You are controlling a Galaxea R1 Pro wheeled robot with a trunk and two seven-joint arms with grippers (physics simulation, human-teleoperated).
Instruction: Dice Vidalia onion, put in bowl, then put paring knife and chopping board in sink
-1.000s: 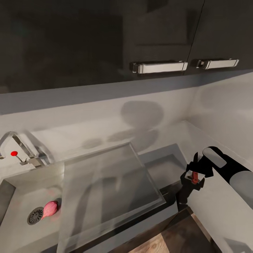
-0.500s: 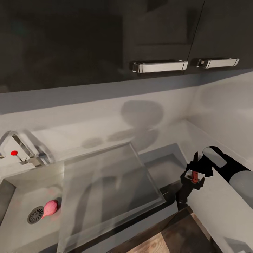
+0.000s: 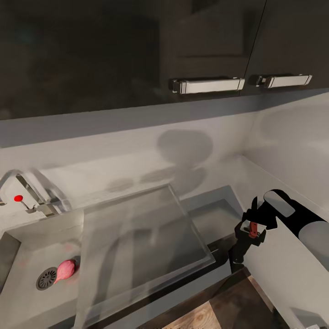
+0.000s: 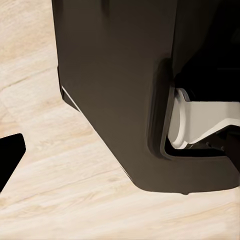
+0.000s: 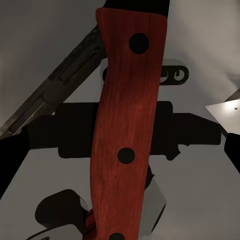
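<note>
Right end effector [image 3: 250, 230] is open around the reddish-handled, dark-bladed paring knife [image 3: 248, 234] beside the rectangular stainless-steel sink [image 3: 27, 249], where a pink onion [image 3: 65, 270] rests by the drain; left end effector's state cannot be told.

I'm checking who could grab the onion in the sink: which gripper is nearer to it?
Cannot be settled: the right gripper, open around the paring knife, hangs beyond the drainboard from the onion; the left wrist view gives only floor and cabinet.

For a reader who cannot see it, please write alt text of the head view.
The right hand is open around the paring knife beside the steel sink. A pink onion lies near its drain, under dark wall cabinets.
</note>
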